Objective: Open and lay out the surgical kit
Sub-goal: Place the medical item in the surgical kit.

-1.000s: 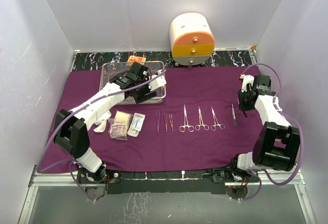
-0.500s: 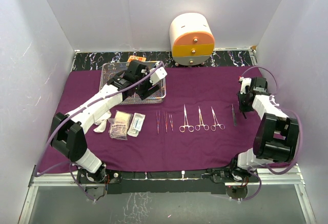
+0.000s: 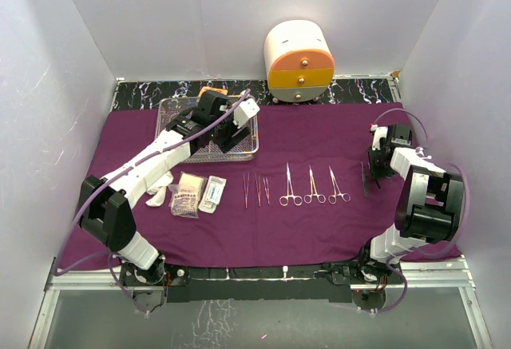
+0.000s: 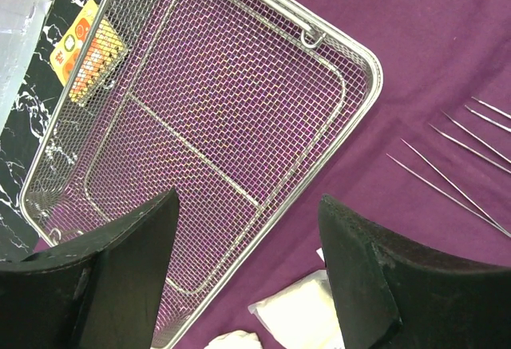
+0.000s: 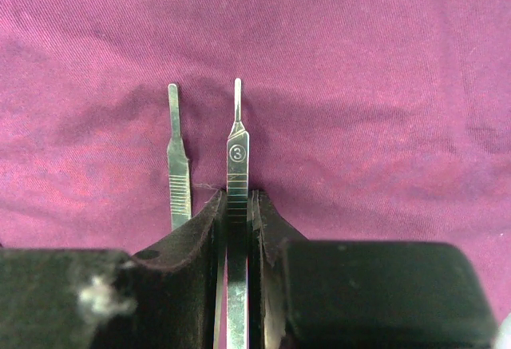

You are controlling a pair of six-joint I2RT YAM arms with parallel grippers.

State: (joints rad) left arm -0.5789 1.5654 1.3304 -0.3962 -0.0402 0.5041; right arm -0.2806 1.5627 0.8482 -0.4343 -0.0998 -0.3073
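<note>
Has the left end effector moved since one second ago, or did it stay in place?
Yes. The left end effector has shifted toward the far edge of the wire-mesh tray, up in the top view and away from the tray's near rim.

Below my left claw (image 4: 247, 205), jaws spread, the wire-mesh tray (image 4: 231, 109) lay bare, only its raised rim in the way. Nearer me, packets (image 3: 192, 193), tweezers (image 3: 255, 190) and forceps (image 3: 314, 186) lined the purple cloth (image 3: 319, 133) in a row, with broad free cloth behind and before them. My right claw (image 5: 237, 201) pinched a scalpel handle (image 5: 237, 153); a second handle (image 5: 179, 165) lay just beside one finger. The drawer cabinet (image 3: 299, 61) stood well back.
</note>
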